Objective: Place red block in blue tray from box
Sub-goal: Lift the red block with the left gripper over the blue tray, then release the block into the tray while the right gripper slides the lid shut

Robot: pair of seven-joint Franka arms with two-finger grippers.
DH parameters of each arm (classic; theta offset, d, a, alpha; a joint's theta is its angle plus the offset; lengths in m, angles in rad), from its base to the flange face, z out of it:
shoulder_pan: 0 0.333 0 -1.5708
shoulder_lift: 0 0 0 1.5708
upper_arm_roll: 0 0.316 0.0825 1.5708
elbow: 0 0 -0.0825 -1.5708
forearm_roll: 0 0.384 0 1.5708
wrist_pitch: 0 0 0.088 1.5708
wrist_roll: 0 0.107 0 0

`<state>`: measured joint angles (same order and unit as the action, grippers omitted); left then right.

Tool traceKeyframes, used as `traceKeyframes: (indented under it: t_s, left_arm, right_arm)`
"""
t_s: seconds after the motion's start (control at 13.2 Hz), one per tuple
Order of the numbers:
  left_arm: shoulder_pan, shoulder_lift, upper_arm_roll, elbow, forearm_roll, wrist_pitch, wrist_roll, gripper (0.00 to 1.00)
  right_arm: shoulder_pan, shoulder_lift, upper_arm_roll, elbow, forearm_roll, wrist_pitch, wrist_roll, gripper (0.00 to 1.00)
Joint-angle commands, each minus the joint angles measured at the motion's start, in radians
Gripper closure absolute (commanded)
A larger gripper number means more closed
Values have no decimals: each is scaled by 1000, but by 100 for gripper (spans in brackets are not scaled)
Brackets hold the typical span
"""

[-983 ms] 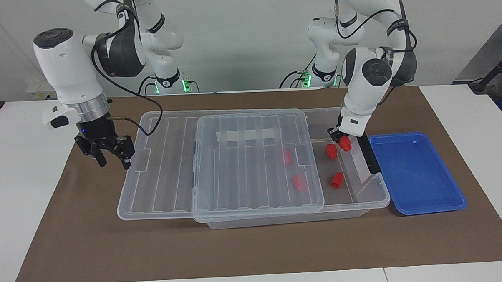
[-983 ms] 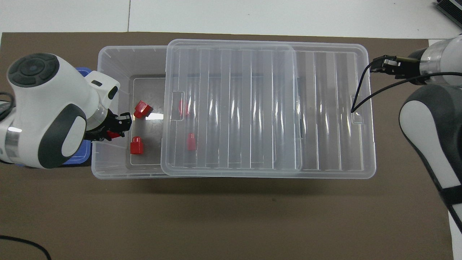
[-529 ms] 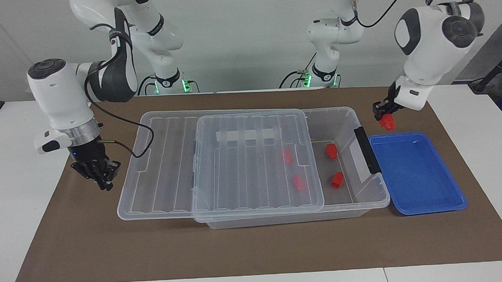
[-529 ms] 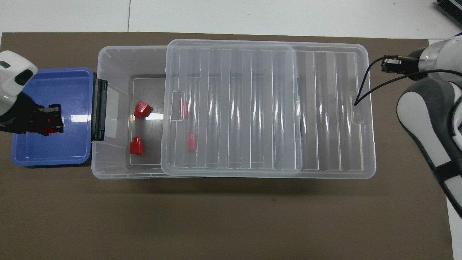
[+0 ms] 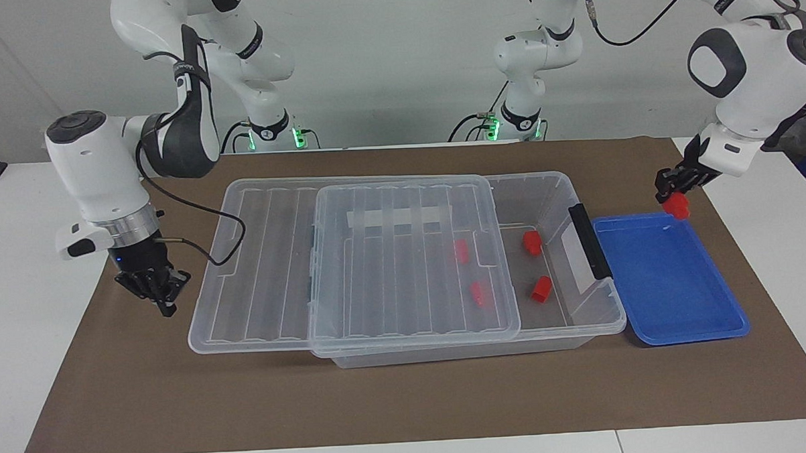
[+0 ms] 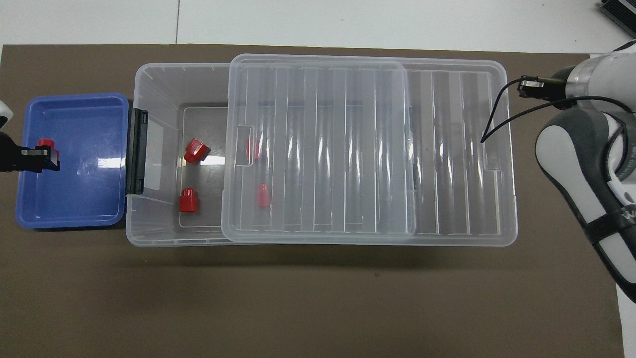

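Observation:
My left gripper (image 5: pixel 673 199) is shut on a red block (image 5: pixel 677 207) and hangs over the blue tray (image 5: pixel 670 291), above the tray's end away from the box. In the overhead view the held red block (image 6: pixel 46 144) and the left gripper (image 6: pixel 45 156) sit over the blue tray (image 6: pixel 74 199), at its end away from the box. The clear box (image 5: pixel 542 179) holds two uncovered red blocks (image 5: pixel 531 242) (image 5: pixel 541 289). Two more red blocks (image 5: pixel 461 251) (image 5: pixel 478 294) show through the ribbed lid (image 5: pixel 411 273). My right gripper (image 5: pixel 162 292) is shut and empty, well above the table beside the box's other end.
The lid covers most of the box (image 6: pixel 149 84) and leaves only the end toward the left arm open. A black latch (image 5: pixel 588 240) stands on that end, next to the tray. Brown mat (image 5: pixel 382 401) lies under everything.
My left gripper lifted a red block out of the box and carried it over the blue tray. My right gripper closed and sank lower beside the box's end.

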<state>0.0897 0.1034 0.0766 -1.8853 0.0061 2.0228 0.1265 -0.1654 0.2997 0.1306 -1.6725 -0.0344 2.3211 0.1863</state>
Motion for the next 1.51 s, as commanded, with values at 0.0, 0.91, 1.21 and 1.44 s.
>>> traceKeyframes:
  t_s: [0.0,0.91,1.21,1.44]
  left_arm:
    - [41,24,-6,-72,-6,135,73,100]
    - [42,196,-8,-90,-6,318,132,100]
    - [25,213,-9,-202,-6,471,81,100]
    - [27,213,-8,-201,-6,470,84,71]
  right_arm:
    - [23,9,9,-4,2,12,-25,100]
    - [59,1,43,-7,16,-37,-143,100]
    - [81,-2,49,-9,17,-54,-140,100]
    - [122,-7,66,-19,19,-68,-91,100]
